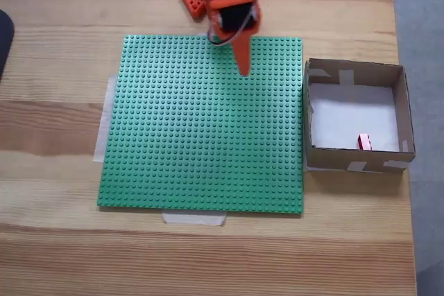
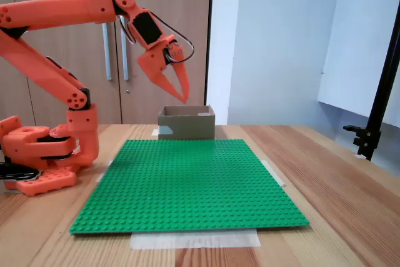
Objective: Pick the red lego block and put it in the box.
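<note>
**Red block lies in the box**

The red lego block point(image 1: 364, 142) rests on the white floor of the box point(image 1: 402, 105), near its lower wall in a fixed view. The gripper point(image 2: 181, 95) hangs in the air above the green baseplate point(image 1: 201, 129), beside the box, its fingers seemingly together and holding nothing.

Wooden cupboard doors point(image 2: 62, 60) (metal handles), pale wall point(image 2: 281, 42)
</note>
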Controlling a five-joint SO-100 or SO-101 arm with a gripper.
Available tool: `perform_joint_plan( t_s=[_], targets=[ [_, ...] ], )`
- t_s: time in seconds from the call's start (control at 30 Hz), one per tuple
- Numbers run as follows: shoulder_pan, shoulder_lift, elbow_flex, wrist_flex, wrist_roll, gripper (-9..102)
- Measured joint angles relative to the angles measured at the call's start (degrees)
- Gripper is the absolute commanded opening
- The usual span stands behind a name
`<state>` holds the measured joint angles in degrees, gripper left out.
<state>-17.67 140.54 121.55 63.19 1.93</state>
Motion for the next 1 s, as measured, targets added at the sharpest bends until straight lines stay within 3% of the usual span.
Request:
perform_joint_plan(
  t_s=[0.5, 1.0],
  targets=[
    [10.0, 17.5, 18.7, -8.3, -1.5, -1],
    [11.9, 32.9, 37.7, -11.3, 0.2, -1]
  ],
)
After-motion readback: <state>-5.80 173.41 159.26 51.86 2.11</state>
